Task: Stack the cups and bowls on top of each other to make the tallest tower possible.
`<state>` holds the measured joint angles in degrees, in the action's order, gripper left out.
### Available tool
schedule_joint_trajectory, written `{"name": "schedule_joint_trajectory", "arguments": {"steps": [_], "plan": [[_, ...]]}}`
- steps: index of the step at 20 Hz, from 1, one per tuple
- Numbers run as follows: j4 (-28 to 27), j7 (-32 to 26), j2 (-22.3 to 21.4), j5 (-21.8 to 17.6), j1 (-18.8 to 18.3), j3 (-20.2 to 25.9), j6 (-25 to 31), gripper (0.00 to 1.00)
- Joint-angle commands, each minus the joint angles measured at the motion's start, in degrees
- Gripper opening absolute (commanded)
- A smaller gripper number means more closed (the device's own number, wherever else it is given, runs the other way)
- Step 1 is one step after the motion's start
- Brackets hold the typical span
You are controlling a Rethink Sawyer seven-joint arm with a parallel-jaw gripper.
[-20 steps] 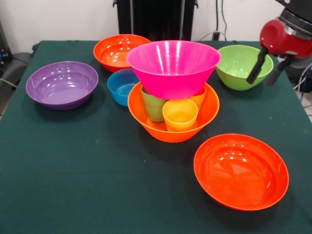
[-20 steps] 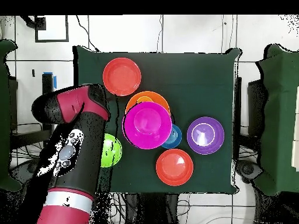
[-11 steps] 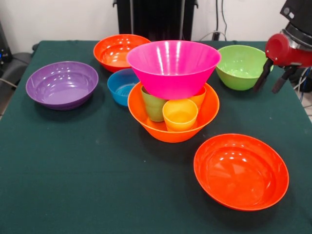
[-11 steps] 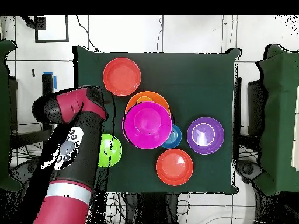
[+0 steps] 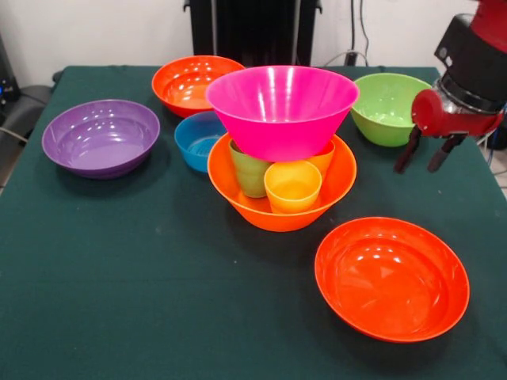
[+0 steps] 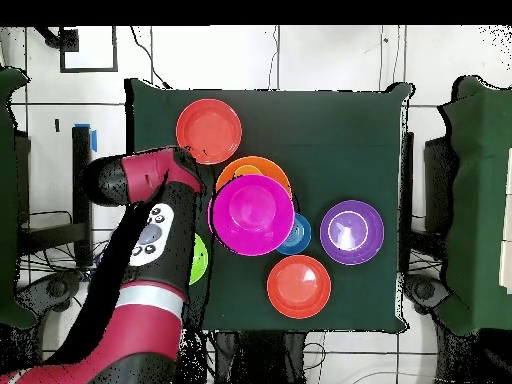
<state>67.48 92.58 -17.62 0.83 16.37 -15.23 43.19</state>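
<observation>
The tower stands mid-table: a large light orange bowl [image 5: 269, 212] holds a green cup [image 5: 249, 172], a yellow cup [image 5: 292, 186] and an orange cup [image 5: 323, 158], and the large pink bowl [image 5: 281, 107] rests on their rims. From overhead the pink bowl [image 6: 252, 213] covers most of the orange bowl [image 6: 262, 164]. My gripper [image 5: 417, 167] hangs open and empty above the cloth, right of the tower and just in front of the lime green bowl [image 5: 386, 107]. In the overhead view the arm hides most of the lime green bowl [image 6: 200, 258].
Loose bowls lie around the tower: a purple bowl [image 5: 101, 136] [image 6: 351, 232], a small blue bowl [image 5: 198, 139] [image 6: 298, 236], a red-orange bowl [image 5: 188, 79] [image 6: 299, 286] at the back, and a second red-orange bowl [image 5: 392, 277] [image 6: 209, 131] at the front right.
My gripper has come down to just in front of the lime green bowl. Overhead, the arm now covers a little more of that bowl. No bowl or cup moved.
</observation>
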Motion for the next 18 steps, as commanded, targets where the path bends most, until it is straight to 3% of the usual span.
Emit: {"name": "schedule_joint_trajectory", "arguments": {"steps": [1, 7, 12, 18], "plan": [[3.2, 0.2, -3.8, 1.4, -4.1, 9.8, 2.7, 1.00], [7.5, -2.7, -11.2, 1.9, -7.1, 12.1, 9.4, 1.00], [10.0, -2.3, -13.5, 1.7, -7.9, 13.9, 10.1, 1.00], [10.5, -1.4, -17.3, -0.3, -6.5, 12.8, 12.4, 1.00]]}}
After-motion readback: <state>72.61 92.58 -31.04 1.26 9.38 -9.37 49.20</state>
